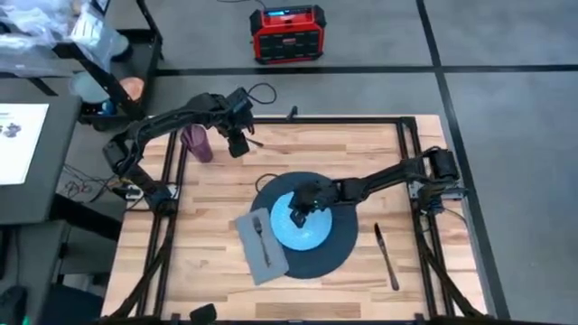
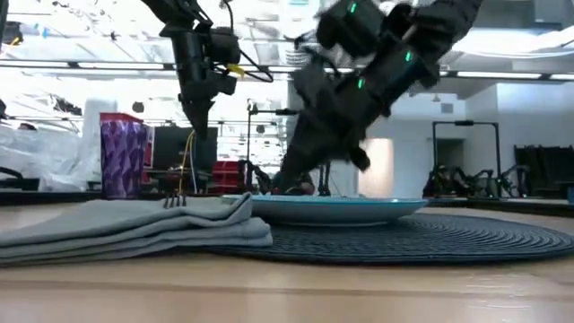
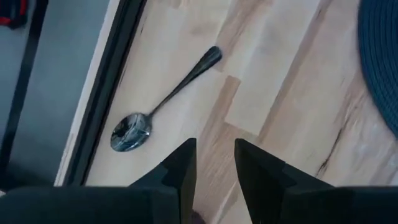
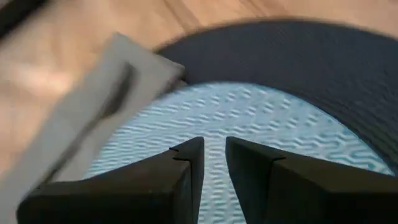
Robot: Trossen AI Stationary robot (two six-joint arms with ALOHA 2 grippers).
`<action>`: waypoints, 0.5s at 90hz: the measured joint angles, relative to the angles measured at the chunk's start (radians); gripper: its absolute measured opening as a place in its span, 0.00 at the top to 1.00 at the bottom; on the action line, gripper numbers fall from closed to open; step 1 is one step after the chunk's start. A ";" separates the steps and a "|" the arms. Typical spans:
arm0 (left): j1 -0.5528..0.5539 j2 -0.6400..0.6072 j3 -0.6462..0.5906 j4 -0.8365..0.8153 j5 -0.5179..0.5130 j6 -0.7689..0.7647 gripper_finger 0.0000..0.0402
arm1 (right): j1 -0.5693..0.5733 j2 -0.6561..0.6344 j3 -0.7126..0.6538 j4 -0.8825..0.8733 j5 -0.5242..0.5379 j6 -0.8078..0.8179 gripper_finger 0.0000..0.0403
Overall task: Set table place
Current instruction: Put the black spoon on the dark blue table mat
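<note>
High view: on the table [image 1: 357,149] the place [image 1: 336,251] lies centre, bearing a light blue plate [image 1: 312,234]; the right gripper [image 1: 298,215] hovers over it. Low view: a napkin [image 2: 126,229] with fork [image 2: 173,201] overlaps the mat's left edge. Left wrist view: the left gripper [image 3: 214,158], slightly parted and empty, hangs above a spoon [image 3: 163,102]. Right wrist view: narrowly parted fingers [image 4: 184,163] hold nothing.

Glossy metal spoon [image 3: 163,102] on light wood table [image 3: 280,81].

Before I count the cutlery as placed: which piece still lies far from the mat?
The spoon, by the table's far rail under the left gripper. The fork lies on the napkin; the knife lies beside the mat.
</note>
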 joint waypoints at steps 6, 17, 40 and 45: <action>0.000 0.000 0.000 0.002 0.000 0.012 0.77 | 0.009 -0.054 0.000 -0.039 0.032 -0.009 0.86; 0.000 0.000 0.000 0.000 0.001 0.030 0.77 | 0.026 -0.168 0.001 -0.266 0.182 0.028 0.86; 0.000 0.000 0.000 -0.026 0.005 0.159 0.77 | 0.234 -0.312 -0.014 -0.878 0.446 0.496 0.86; 0.000 0.000 0.000 -0.028 0.006 0.230 0.77 | 0.321 -0.327 -0.038 -0.913 0.488 0.622 0.86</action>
